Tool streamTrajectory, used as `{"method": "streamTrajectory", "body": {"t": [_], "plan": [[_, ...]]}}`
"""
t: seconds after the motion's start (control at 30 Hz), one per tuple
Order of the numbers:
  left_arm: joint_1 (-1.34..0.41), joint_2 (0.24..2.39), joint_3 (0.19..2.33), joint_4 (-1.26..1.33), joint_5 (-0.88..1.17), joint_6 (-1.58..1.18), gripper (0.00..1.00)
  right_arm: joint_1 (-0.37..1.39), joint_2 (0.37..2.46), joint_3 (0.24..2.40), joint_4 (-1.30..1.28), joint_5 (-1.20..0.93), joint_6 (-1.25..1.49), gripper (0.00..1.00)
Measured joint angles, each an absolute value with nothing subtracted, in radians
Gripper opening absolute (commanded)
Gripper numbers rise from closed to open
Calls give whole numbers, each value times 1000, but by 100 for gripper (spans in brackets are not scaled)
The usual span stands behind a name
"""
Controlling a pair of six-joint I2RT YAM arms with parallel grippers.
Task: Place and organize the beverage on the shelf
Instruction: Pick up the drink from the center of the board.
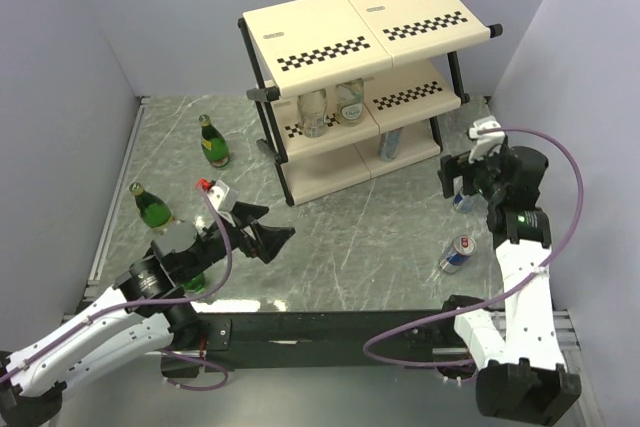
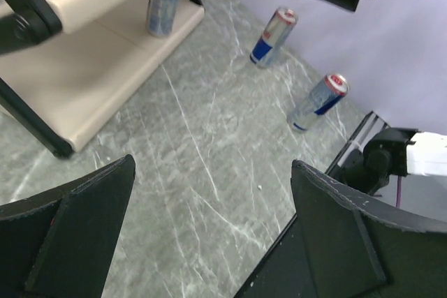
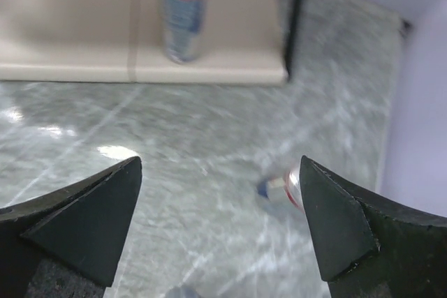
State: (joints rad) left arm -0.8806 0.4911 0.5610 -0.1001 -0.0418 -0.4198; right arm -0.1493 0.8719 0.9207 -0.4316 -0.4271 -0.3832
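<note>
The shelf (image 1: 330, 37) stands at the back of the table. Two clear bottles (image 1: 315, 113) sit on its middle tier and one slim can (image 1: 390, 144) on the bottom tier. On the table are green bottles at the left (image 1: 212, 142) (image 1: 152, 207), a third (image 1: 195, 282) half hidden by my left arm, and two cans (image 1: 462, 199) (image 1: 458, 255) at the right. My left gripper (image 1: 265, 234) (image 2: 213, 164) hangs open over bare table. My right gripper (image 1: 463, 177) (image 3: 221, 162) is open above the farther can (image 3: 279, 188), which shows blurred beside its right finger.
The marble-patterned table (image 1: 340, 247) is walled by pale panels on the left, back and right. The right wall runs close behind the two loose cans (image 2: 274, 36) (image 2: 318, 102). The black frame of the arm bases lines the near edge (image 1: 330, 325).
</note>
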Motion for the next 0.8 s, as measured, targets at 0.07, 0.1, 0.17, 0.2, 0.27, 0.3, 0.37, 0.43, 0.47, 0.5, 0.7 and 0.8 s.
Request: {"method": "streamTrajectory", "body": {"t": [0.07, 0.1, 0.17, 0.2, 0.27, 0.3, 0.37, 0.43, 0.47, 0.5, 0.7, 0.8], "plan": [[-880, 510, 561, -101, -32, -429, 99, -192, 843, 901, -446, -404, -369, 98], [-880, 519, 561, -103, -24, -431, 99, -218, 832, 891, -459, -403, -366, 95], [-880, 534, 575, -129, -12, -429, 99, -280, 826, 888, -497, -411, -371, 93], [-880, 545, 593, -154, -4, -422, 99, -312, 827, 888, -508, -413, -377, 93], [-880, 567, 639, -196, 4, -403, 99, -407, 839, 888, -537, -449, -401, 93], [-881, 572, 655, -206, 4, -396, 99, -459, 850, 888, -552, -473, -414, 94], [-880, 572, 670, -210, 4, -378, 99, -538, 879, 893, -577, -509, -443, 94], [-880, 558, 661, -208, 7, -374, 99, -600, 933, 902, -600, -549, -472, 95], [-880, 552, 656, -210, 10, -373, 100, -616, 954, 904, -602, -562, -482, 95], [-880, 545, 653, -216, 15, -369, 100, -634, 983, 905, -604, -575, -493, 96], [-875, 523, 643, -254, 24, -352, 99, -708, 1166, 973, -671, -708, -579, 96], [-866, 524, 643, -257, 37, -348, 100, -710, 1250, 1028, -694, -756, -613, 96]]}}
